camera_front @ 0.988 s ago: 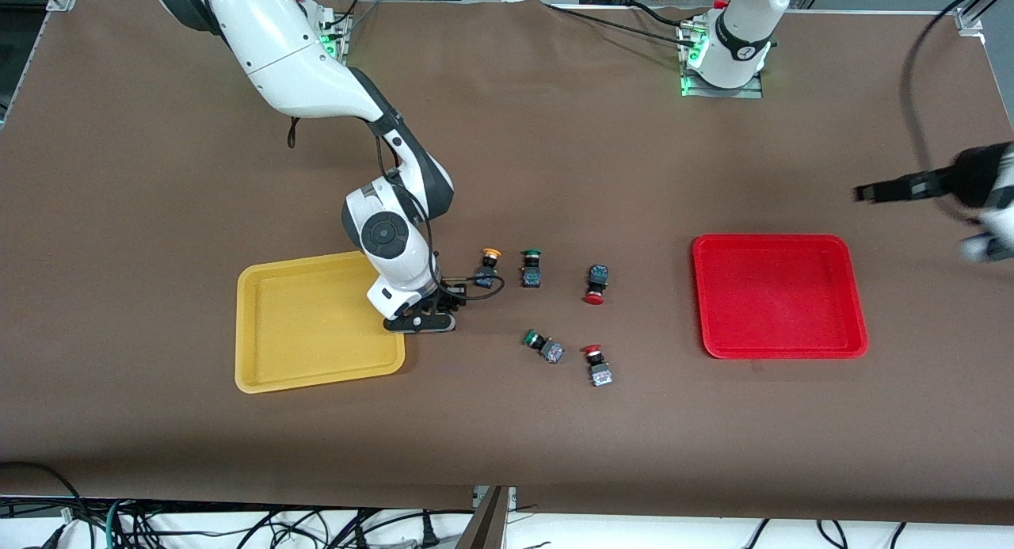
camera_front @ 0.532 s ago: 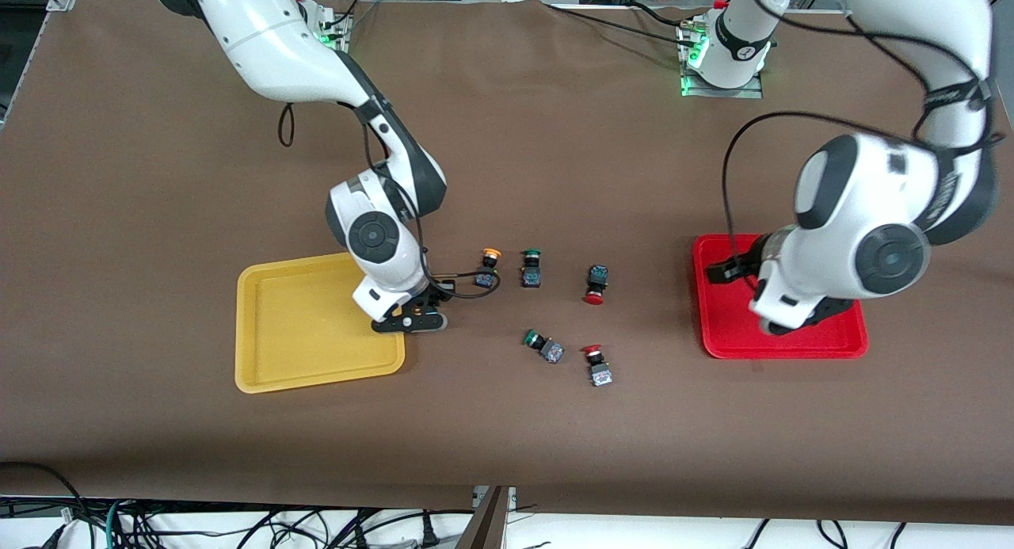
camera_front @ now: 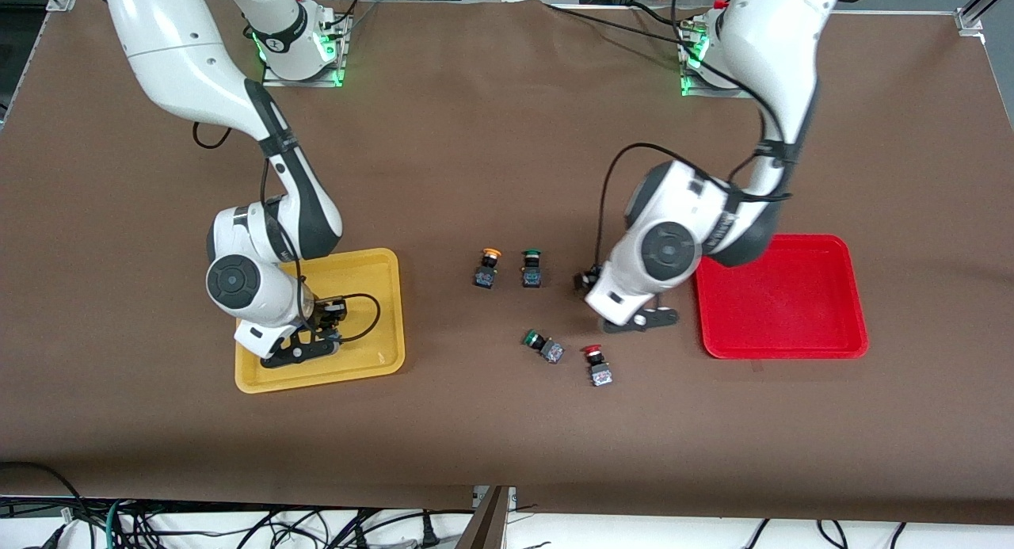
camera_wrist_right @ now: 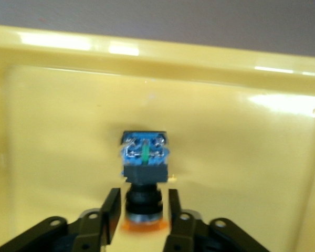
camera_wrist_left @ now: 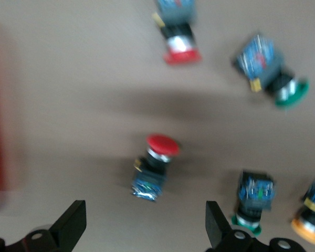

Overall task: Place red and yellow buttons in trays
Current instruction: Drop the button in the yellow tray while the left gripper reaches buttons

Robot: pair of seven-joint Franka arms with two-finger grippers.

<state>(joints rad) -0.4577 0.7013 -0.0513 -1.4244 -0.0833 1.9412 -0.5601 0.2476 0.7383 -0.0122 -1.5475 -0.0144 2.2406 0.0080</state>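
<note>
Yellow button let go by right tool, over yellow tray.

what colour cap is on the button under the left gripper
Red; the left wrist view shows it best.

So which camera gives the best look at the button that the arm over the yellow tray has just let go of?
The right wrist view: the yellow-capped button fills its centre, let go by the right tool over the yellow tray. The front view hides it under the arm; the left wrist view misses it.
</note>
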